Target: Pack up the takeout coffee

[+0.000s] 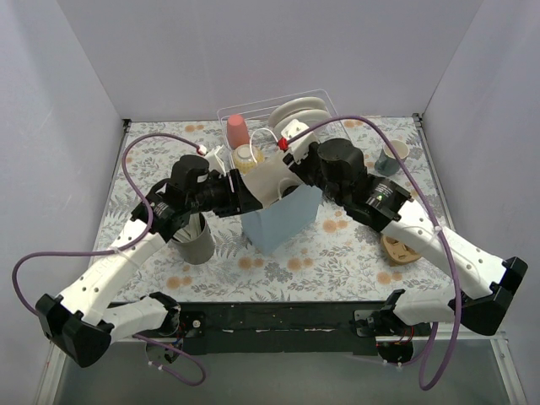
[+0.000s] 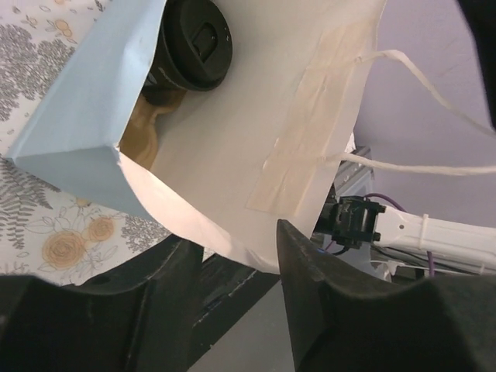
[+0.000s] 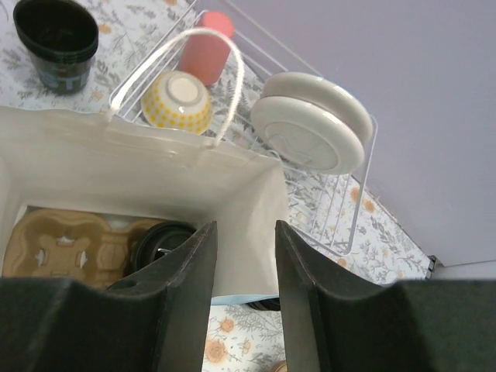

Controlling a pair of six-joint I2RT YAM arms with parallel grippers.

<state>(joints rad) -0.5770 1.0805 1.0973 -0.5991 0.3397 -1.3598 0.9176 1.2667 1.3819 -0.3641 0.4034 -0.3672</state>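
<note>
The left gripper [image 2: 236,236] stands partly open, its jaws astride the rim of the paper bag [image 2: 256,101] without pinching it. The right gripper [image 3: 244,229] is also narrowly parted, empty, and poised just above the bag's far rim. One lidded takeout coffee [image 2: 198,35] sits inside the bag, ahead of and below both grippers, in a cardboard carrier [image 3: 62,244].

Likely trouble: a jaw snagging the thin paper would tug the bag over on the table [image 1: 337,253] or fold its wall onto the cup, tipping it out of its slot.

By count, past the right gripper: two plates [image 3: 310,124], one yellow bowl [image 3: 184,99], one pink cup [image 3: 205,50], and one stack of black cups [image 3: 56,35], whose number is unclear.
</note>
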